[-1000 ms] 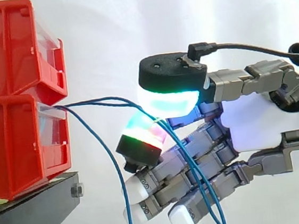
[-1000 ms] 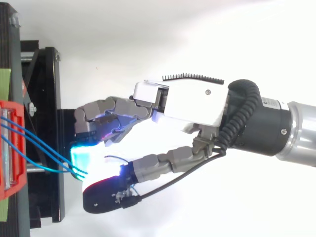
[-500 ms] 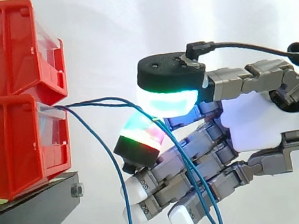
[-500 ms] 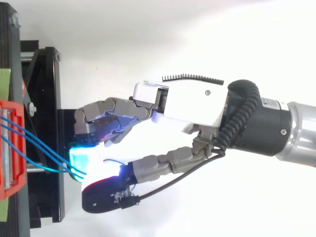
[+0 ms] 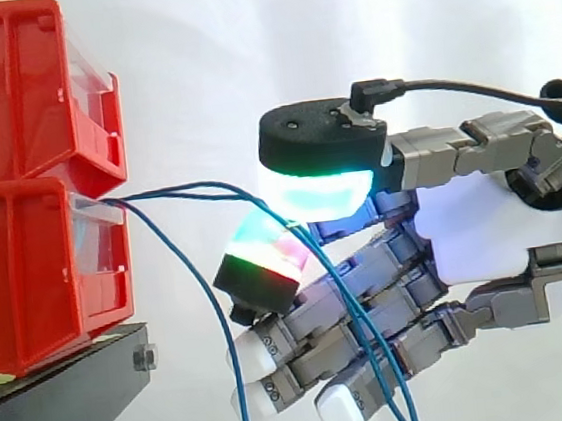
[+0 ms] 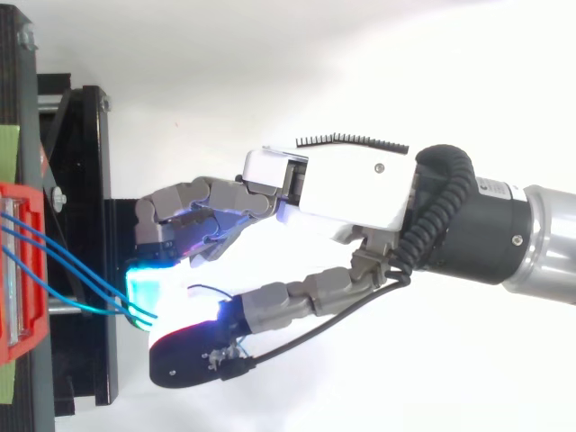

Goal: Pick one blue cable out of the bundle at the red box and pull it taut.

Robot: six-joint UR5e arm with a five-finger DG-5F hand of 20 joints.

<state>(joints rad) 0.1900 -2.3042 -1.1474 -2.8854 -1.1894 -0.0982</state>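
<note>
Thin blue cables (image 5: 173,192) come out of the lower red box (image 5: 27,277) at the left. Two of them run right and pass between the cyan-green thumb pad (image 5: 319,188) above and a red-green fingertip pad (image 5: 265,252) below, then hang down in front of the other fingers. A third blue cable (image 5: 218,328) drops straight down, across the tips of two lower fingers. My hand (image 5: 484,229) reaches in from the right, thumb and one finger curled onto the two cables. From above, the cables (image 6: 63,261) end at the glowing pads of the hand (image 6: 351,189).
A second red box (image 5: 7,88) is stacked on the lower one. Both rest on a black stand (image 5: 59,395). A white curtain hangs behind. Open room lies between the boxes and the hand.
The pinching finger has edged slightly left. The hanging cable ends below the fingers have swung a little left. The arm has barely moved.
</note>
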